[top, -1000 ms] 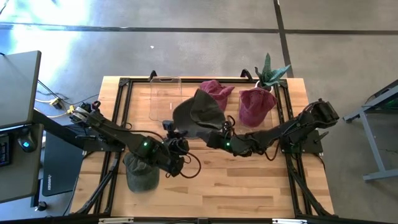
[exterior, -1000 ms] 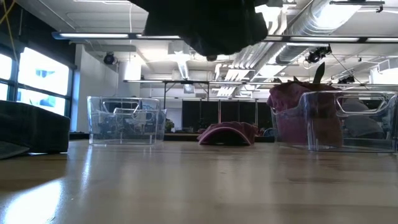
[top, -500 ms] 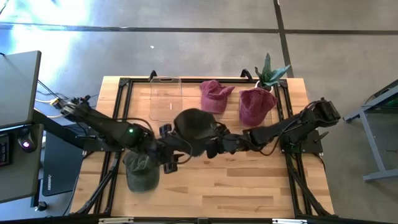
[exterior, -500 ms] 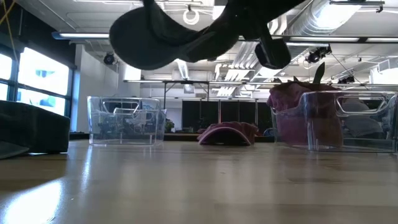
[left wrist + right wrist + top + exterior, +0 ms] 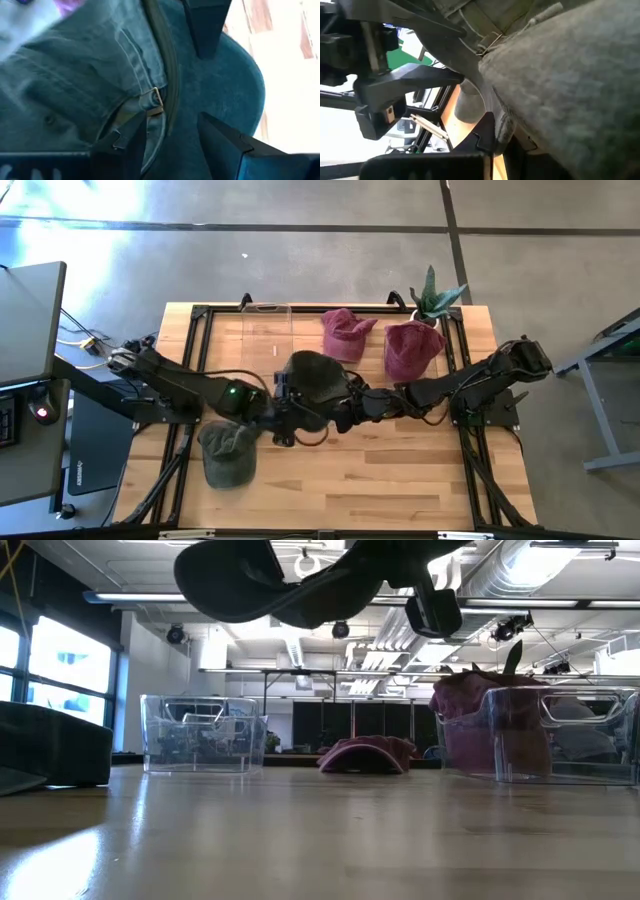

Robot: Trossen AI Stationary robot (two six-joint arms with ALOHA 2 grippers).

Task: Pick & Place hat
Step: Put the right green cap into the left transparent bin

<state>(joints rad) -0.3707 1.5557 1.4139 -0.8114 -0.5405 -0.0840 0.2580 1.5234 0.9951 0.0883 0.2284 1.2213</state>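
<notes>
1. Since half a second ago the dark olive cloth cap (image 5: 315, 377) has shifted slightly toward the table's far edge; it hangs in the air over the table's middle.
2. The right gripper (image 5: 345, 408) is clamped shut on the cap's edge; the left gripper (image 5: 283, 420) has its jaws partly apart around the cap's strap.
3. Both wrist views show the strap's brass buckle (image 5: 156, 98).
4. In the low view, bare wooden tabletop (image 5: 330, 840) lies beneath the cap.

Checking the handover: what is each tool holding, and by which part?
Right tool grips the dark hat at its edge, lifted; left tool straddles its strap, grip unclear.
</notes>
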